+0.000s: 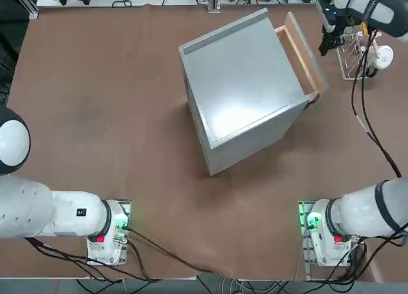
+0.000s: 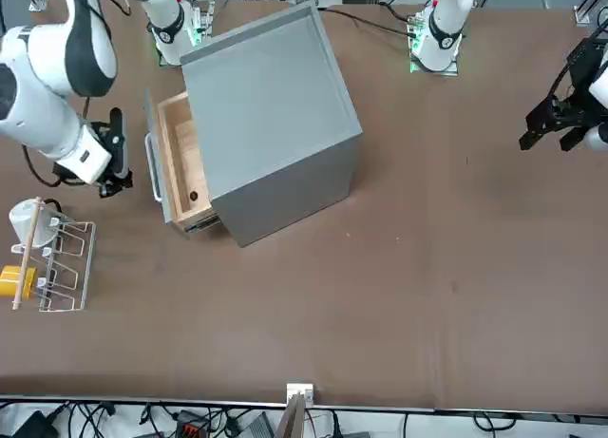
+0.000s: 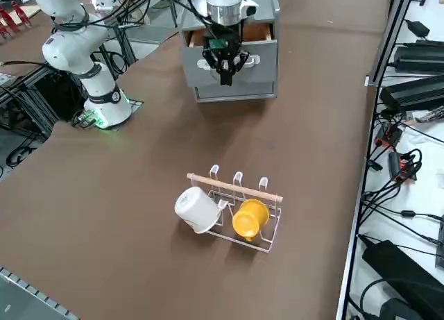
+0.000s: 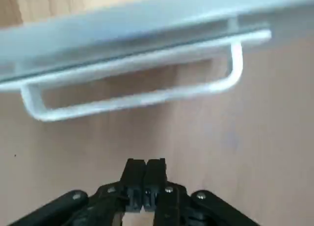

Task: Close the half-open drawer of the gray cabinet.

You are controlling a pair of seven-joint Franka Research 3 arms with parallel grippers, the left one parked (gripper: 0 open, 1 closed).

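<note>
Worktop [image 1: 95,102]: brown and mostly bare; it carries everything here.
Gray cabinet [image 1: 239,93]: the biggest thing, sitting skewed in the middle-far part of the worktop in the top view.
Drawer [image 2: 180,172]: still pulled out of the cabinet's side that faces me, tan wooden sides and inside showing, gray front panel well clear of the cabinet face. I judge nothing of the closing is done yet.
Handle [image 4: 132,96]: a pale bar on the drawer front, just ahead of me in the wrist view, not touched.
What is left: bring my tips against the gray front and push it flush into the cabinet.
My right gripper [image 2: 114,172]: hovering just in front of the drawer panel, apart from it; my fingers [image 4: 135,179] are pressed together, holding nothing.
Wire rack [image 3: 243,209]: white, with a white mug [image 3: 196,209] and a yellow mug [image 3: 250,218], behind me away from the cabinet.
In the way: nothing between me and the panel; only the rack needs minding at my back.
</note>
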